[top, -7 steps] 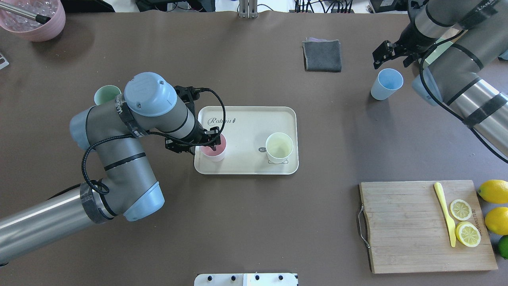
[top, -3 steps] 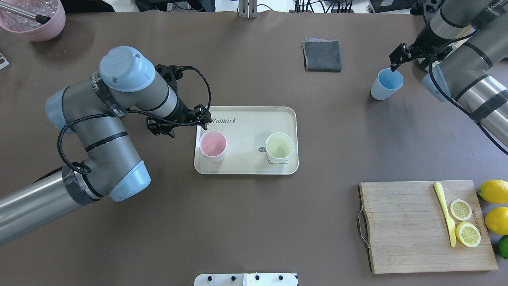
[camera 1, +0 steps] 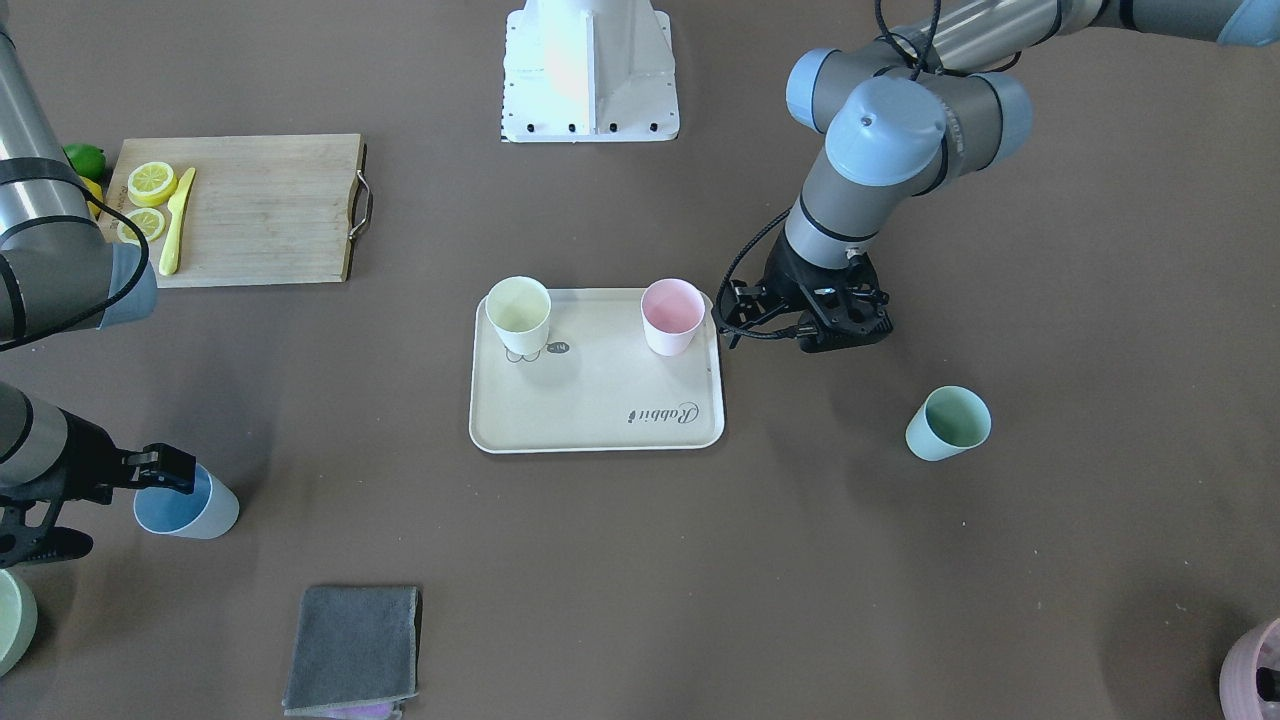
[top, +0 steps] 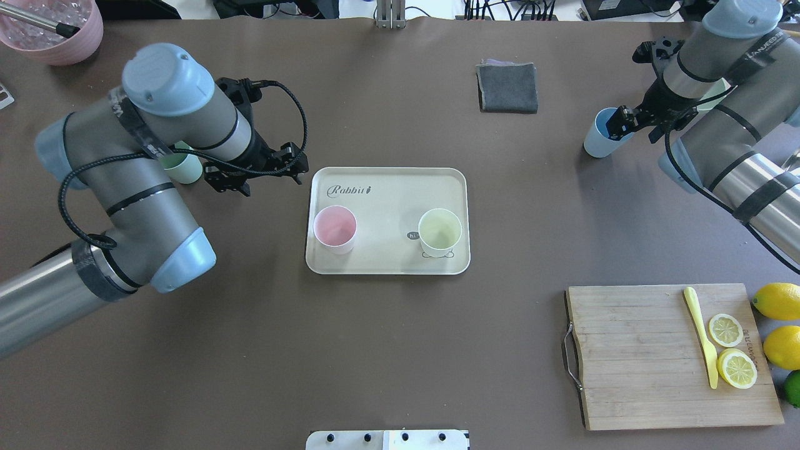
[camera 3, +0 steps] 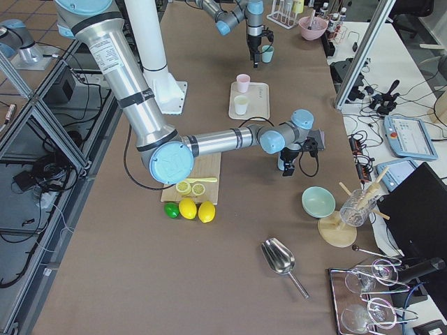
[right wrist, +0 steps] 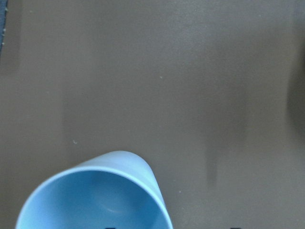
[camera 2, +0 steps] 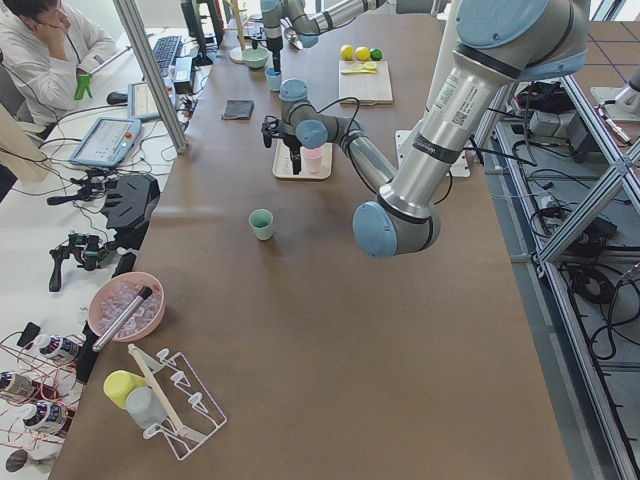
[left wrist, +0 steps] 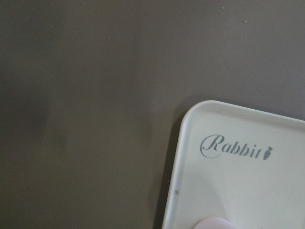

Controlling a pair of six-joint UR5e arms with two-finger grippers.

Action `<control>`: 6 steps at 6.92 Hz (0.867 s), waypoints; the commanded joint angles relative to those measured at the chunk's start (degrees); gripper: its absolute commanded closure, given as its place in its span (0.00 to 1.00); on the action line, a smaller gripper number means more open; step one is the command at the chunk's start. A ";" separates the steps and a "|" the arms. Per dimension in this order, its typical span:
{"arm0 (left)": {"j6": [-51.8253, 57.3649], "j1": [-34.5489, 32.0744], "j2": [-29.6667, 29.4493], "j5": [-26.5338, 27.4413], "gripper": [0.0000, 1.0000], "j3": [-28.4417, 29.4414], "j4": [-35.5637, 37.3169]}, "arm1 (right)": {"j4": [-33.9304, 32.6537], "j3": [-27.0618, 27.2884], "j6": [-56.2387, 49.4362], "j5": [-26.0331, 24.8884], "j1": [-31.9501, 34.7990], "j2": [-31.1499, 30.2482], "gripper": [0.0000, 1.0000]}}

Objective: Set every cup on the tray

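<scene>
The cream tray (top: 387,197) with "Rabbit" script holds a pink cup (top: 335,229) and a pale yellow cup (top: 440,232), both upright. My left gripper (top: 256,174) is open and empty, just off the tray's left edge; its wrist view shows the tray corner (left wrist: 238,181). A green cup (top: 185,166) stands on the table behind it, partly hidden by the arm, and shows clear in the front view (camera 1: 948,423). My right gripper (top: 634,124) is open at the rim of the blue cup (top: 599,142), which fills the bottom of its wrist view (right wrist: 95,200).
A grey cloth (top: 507,87) lies at the far middle. A wooden cutting board (top: 650,356) with lemon slices and a yellow knife is at the near right, whole lemons (top: 775,300) beside it. A pink bowl (top: 53,28) stands at the far left corner.
My left gripper let go of the pink cup on the tray and drew back left, off the tray toward the green cup. My right gripper moved down to the blue cup's rim.
</scene>
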 commanded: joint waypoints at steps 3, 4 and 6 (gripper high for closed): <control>32.08 -15.52 10.15 -3.90 0.02 4.83 0.28 | -0.01 0.46 10.91 2.10 -2.33 8.67 1.00; 33.08 -16.41 10.33 -3.90 0.02 7.73 -0.94 | -0.01 0.98 17.40 2.10 -4.95 12.19 1.00; 28.81 -16.16 9.90 -4.07 0.03 11.88 -7.35 | 0.16 1.86 26.38 1.40 -10.04 16.51 1.00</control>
